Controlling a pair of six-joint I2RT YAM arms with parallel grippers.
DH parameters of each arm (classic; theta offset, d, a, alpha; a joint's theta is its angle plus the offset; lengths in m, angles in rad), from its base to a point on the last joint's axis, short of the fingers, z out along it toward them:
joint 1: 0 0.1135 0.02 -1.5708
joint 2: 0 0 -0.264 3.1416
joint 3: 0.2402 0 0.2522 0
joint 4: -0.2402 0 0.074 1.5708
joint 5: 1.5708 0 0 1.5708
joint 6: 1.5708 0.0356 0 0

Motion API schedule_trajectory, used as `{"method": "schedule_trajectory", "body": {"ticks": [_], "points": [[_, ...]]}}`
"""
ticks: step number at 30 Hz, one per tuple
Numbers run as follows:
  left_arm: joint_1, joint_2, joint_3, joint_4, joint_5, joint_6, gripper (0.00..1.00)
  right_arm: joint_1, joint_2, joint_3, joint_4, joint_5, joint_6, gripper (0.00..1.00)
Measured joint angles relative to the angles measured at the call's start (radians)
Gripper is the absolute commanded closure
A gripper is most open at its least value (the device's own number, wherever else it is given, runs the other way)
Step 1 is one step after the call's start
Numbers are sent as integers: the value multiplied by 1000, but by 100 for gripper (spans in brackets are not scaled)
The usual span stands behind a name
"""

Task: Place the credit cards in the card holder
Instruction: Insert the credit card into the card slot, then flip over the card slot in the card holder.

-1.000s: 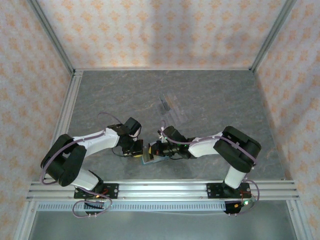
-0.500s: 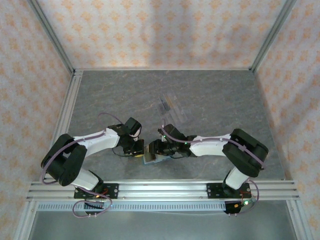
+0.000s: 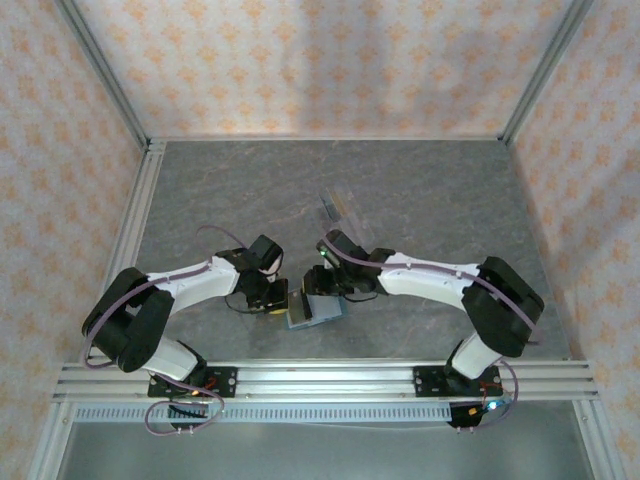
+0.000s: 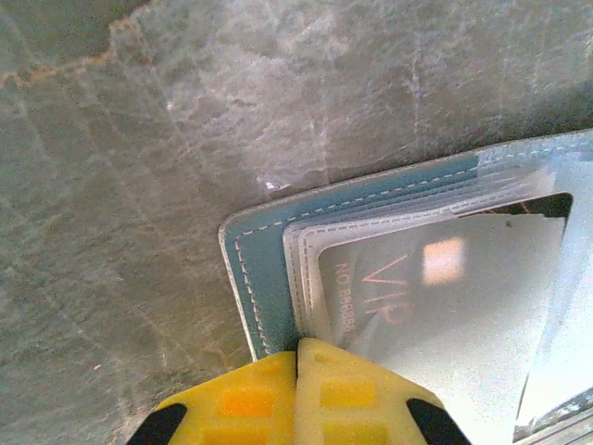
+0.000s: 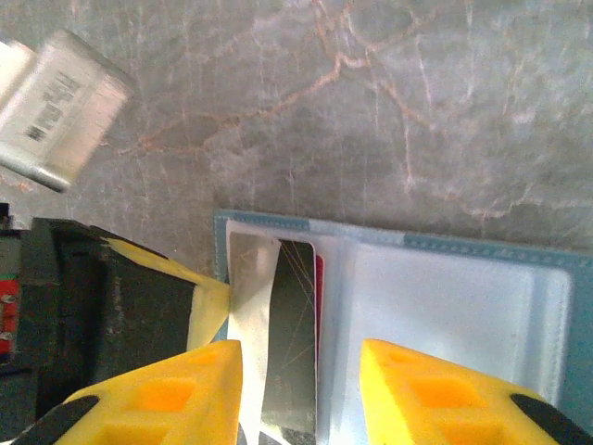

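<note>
My left pincer point(image 4: 296, 371) was clamped shut on the card holder point(image 4: 264, 269) edge. My right pincer point(image 5: 301, 375) hung partly open and empty above its tucked-in black card point(image 5: 292, 343) and red card point(image 5: 320, 278).

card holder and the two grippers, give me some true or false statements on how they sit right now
1. The card holder lies open on the table. True.
2. The right gripper is shut on the black card. False: its jaws stand apart above the holder.
3. The left gripper has its fingers closed together at the holder's edge. True.
4. The red card lies loose on the bare table. False: its edge shows beside the black card, within the holder's outline.
</note>
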Motion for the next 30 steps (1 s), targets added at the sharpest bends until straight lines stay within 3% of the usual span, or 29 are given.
{"method": "schedule_trajectory", "body": {"ticks": [7,14,24,30], "points": [[0,0,0,0,0,0,97,0,93,155,-171,47,-122,66],[0,-2,0,0,-1,0,97,0,173,188,-288,90,-193,66],[0,-2,0,0,0,0,97,40,214,186,-310,163,-217,64],[0,-2,0,0,0,-1,97,74,238,186,-310,237,-215,72]]}}
